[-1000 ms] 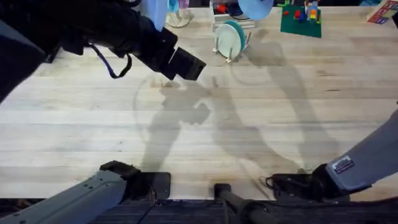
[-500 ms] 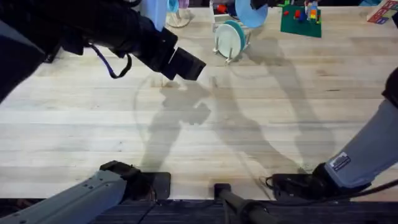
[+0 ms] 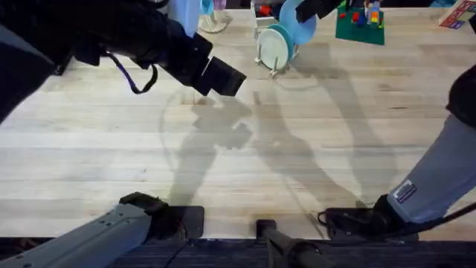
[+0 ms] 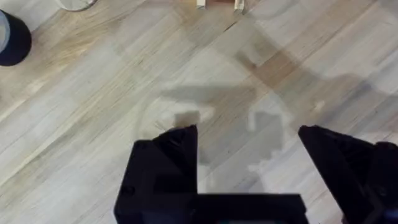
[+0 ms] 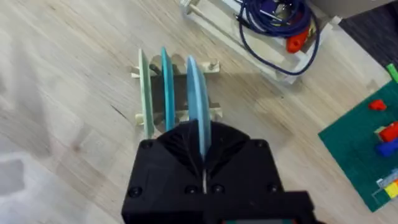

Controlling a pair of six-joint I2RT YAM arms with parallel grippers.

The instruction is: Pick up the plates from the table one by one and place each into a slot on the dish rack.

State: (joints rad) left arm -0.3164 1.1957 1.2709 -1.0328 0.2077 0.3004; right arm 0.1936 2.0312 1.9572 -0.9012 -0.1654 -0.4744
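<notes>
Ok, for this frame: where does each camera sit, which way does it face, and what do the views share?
Overhead: above the arm bases, looking down and forward over the pale plank table; both arms show.
Left wrist: on the left arm, facing down at bare planks; open left gripper.
Right wrist: on the right arm, facing down at the small light-wood peg rack; right gripper clamps the light blue round plate.
Shared: overhead also shows rack and plate.
</notes>
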